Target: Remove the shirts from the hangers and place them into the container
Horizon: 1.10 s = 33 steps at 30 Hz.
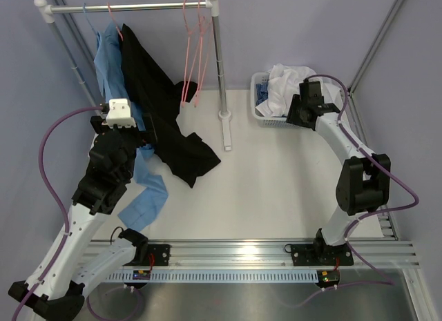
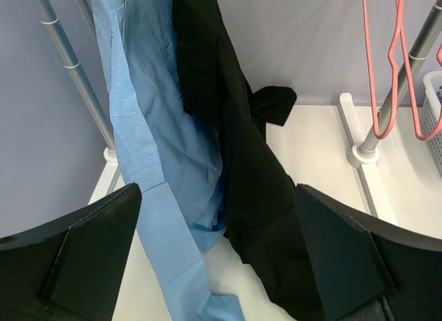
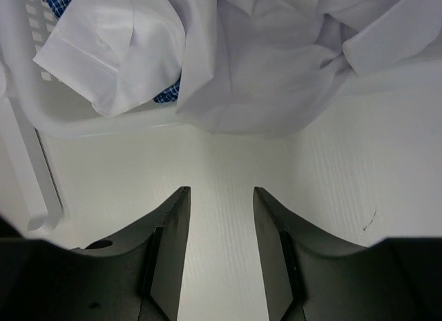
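The light blue shirt (image 1: 109, 65) and the black shirt (image 1: 155, 103) hang from the clothes rack (image 1: 131, 8) at the tabletop's (image 1: 276, 190) far left corner, their tails trailing onto the surface, beside two bare pink hangers (image 1: 195, 59). The left fingers (image 2: 90, 252) stand wide apart in front of them, gripping nothing. In the white basket (image 1: 262, 119) at the far right edge lies the white shirt (image 1: 283, 83) (the blue checked shirt (image 3: 168, 93) peeks out beneath). The right fingers (image 3: 166, 245), partly apart, hover empty just beside the basket.
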Available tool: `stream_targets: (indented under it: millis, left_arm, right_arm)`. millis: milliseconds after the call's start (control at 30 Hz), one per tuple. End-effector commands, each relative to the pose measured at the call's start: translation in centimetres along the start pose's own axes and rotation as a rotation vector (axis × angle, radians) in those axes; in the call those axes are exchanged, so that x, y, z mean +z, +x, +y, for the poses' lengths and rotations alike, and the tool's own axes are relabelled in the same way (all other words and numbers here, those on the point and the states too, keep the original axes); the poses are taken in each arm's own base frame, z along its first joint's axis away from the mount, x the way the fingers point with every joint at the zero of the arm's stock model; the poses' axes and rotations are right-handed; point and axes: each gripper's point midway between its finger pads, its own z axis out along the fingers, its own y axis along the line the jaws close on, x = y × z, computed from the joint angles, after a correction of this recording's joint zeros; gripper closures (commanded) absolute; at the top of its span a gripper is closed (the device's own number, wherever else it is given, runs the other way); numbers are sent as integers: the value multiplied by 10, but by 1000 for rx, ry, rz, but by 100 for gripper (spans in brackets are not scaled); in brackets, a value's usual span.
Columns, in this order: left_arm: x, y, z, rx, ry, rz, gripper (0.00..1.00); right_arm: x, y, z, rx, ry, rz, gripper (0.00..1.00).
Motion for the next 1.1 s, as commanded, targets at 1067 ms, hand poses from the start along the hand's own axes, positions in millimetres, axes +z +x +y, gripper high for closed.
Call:
stream_targets:
  millis: [1067]
  left_arm:
    - [-1,-18,2,-40,-7,-67,1]
  right_arm:
    - [88,-65,8,16,19,-7,53]
